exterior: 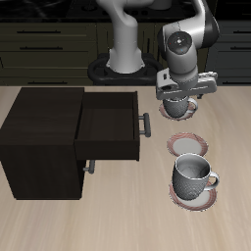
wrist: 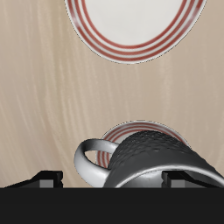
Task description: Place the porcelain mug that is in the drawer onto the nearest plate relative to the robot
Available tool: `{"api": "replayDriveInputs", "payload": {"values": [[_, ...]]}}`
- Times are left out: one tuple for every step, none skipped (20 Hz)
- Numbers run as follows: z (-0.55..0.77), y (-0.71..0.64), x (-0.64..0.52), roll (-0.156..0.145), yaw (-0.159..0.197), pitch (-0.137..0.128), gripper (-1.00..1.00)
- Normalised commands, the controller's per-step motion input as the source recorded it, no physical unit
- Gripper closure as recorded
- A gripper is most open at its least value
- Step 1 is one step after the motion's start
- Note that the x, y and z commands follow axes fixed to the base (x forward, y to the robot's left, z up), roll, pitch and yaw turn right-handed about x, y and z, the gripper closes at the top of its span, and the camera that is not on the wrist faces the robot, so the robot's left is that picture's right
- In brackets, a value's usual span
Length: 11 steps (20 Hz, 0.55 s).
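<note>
Three plates show in the exterior view, in a row running from the table's back toward its front edge: the farthest plate (exterior: pixel 186 110), nearest the robot (exterior: pixel 125 44), is mostly hidden beneath the gripper (exterior: pixel 176 98); a bare middle plate (exterior: pixel 187 146) lies clear of it; and the front plate (exterior: pixel 195 192) carries a second mug (exterior: pixel 193 175), standing upright. The gripper's two fingers are closed against the sides of the porcelain mug (exterior: pixel 176 105), whose body shows below the grey gripper housing from outside. From the wrist view, the mug (wrist: pixel 153 156) fills the lower part of the frame near the camera, its dotted wall and loop handle visible, its rim and inside out of sight, and the finger pads (wrist: pixel 179 178) are only dark slivers at its flanks. A crescent of the far plate (wrist: pixel 140 134) peeks out behind the mug; whether the mug's base touches it cannot be told. The drawer (exterior: pixel 111 125) stands pulled open from the dark cabinet (exterior: pixel 41 142), and its interior reads only as shadow.
</note>
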Motion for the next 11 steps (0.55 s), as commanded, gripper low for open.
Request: {"api": "replayDriveInputs", "payload": {"values": [[0.21,0.00,0.04,0.022,-0.024,-0.037,-1.00],[0.15,-0.06,0.00,-0.033,-0.002,-0.034,-1.00],[0.17,-0.07,-0.08,-0.006,0.003,-0.021,-1.00],[0.20,-0.03,0.03,-0.018,0.021,-0.066,-1.00],[0.14,0.02,0.01,0.021,-0.015,-0.019,-1.00],[0.25,-0.13,-0.04,0.011,-0.034,0.006,-1.00],[0.36,-0.12,-0.19,-0.024,0.013,-0.083,-1.00],[0.66,-0.19,-0.19,0.027,-0.012,-0.129,-1.00],[0.22,-0.06,-0.11,0.015,-0.006,-0.030,-1.00],[0.39,-0.14,-0.14,-0.005,0.006,-0.054,-1.00],[0.32,-0.13,-0.11,-0.002,0.015,-0.078,-1.00]]}}
